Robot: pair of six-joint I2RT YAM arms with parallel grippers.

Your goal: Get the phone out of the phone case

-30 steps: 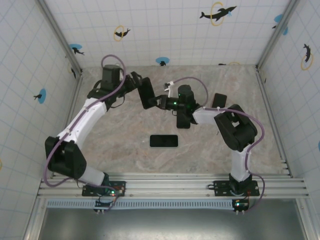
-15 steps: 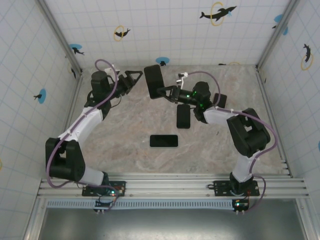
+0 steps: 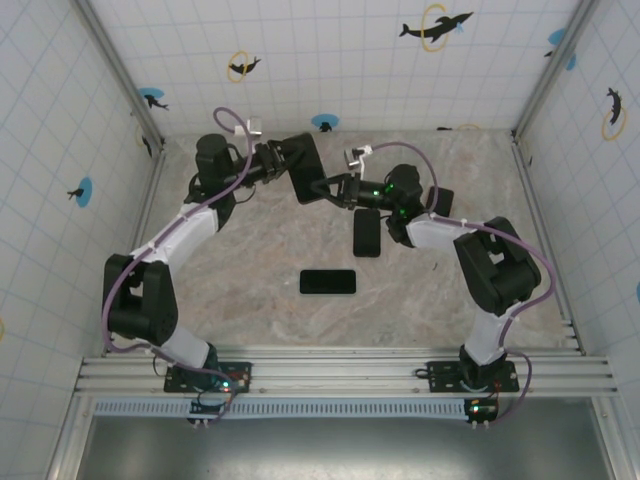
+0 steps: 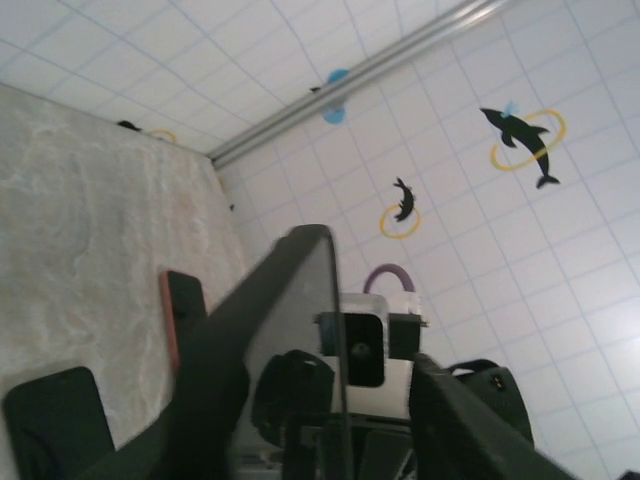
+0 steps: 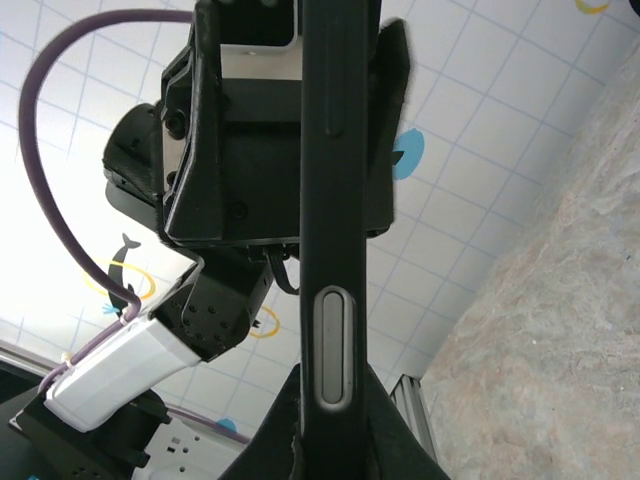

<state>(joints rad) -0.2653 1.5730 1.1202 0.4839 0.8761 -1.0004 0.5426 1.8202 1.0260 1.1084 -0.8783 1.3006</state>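
From above, the phone (image 3: 304, 168) hangs in its case over the back of the table (image 3: 230, 260), on edge between the two arms. The right gripper (image 3: 328, 188) is pinched on its lower end and the left gripper (image 3: 288, 163) sits at the other end. Two bare phones (image 3: 367, 232) lie further forward, well clear. The step looks like a second hold, so that the case can be peeled off against the first. In the left wrist view the phone stands edge-on between that gripper's fingers (image 4: 215, 400). One finger lies along its face and the other stands off to the side, and I cannot tell whether they press it yet. The hold should land on the case's lip or corner, not flat across both faces, since that would clamp case and phone together. In the right wrist view the pads (image 5: 275, 450) nip the phone's rim just below the side button (image 5: 335, 345), with the left gripper straddling the far end. That is a narrow grip, so the peel should probably start gently at one corner and pull along the phone's length. A twist could lever the phone out of the pads.
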